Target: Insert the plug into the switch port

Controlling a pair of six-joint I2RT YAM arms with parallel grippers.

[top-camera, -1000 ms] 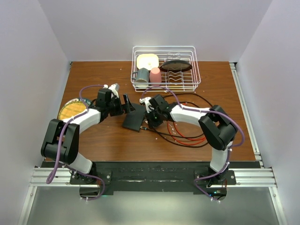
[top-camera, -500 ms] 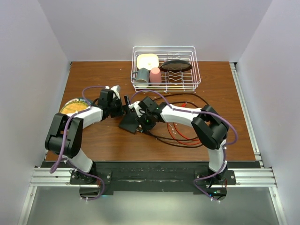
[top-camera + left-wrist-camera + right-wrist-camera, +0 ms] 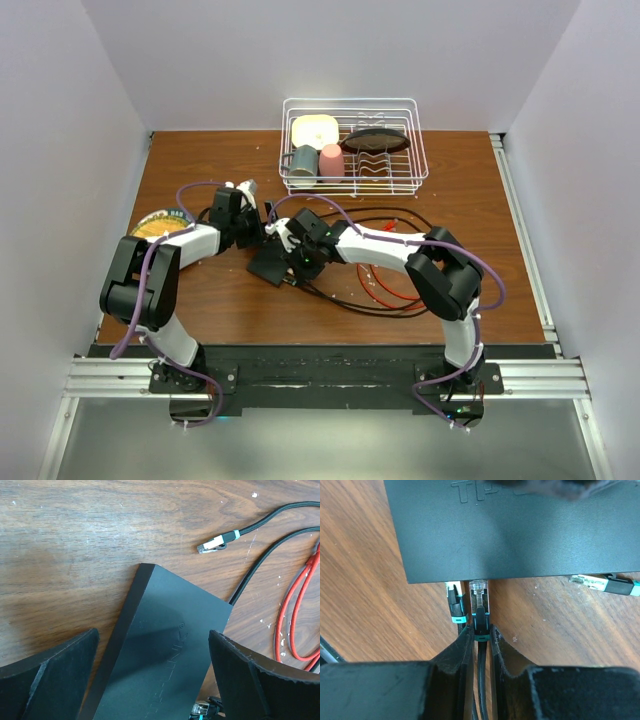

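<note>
The switch (image 3: 268,264) is a flat matte-black box lying on the wooden table. It fills the middle of the left wrist view (image 3: 160,660) and the top of the right wrist view (image 3: 520,525). My left gripper (image 3: 267,222) is open, its wide jaws straddling the switch's far end (image 3: 154,636). My right gripper (image 3: 294,260) is shut (image 3: 481,630) on a black cable just behind a clear plug (image 3: 479,594). The plug's tip meets the switch's near edge. The sockets themselves are hidden.
A second plug (image 3: 454,600) sits just left of the held one, a third (image 3: 602,583) lies along the edge to the right. A loose plug (image 3: 212,543) and black and red cables (image 3: 395,285) lie right of the switch. A wire dish rack (image 3: 352,158) stands behind, and a yellow disc (image 3: 155,228) lies at the left.
My right gripper has moved left with the plug up to the switch's edge. The switch has slid and turned a little to the left. The left gripper has hardly moved.
</note>
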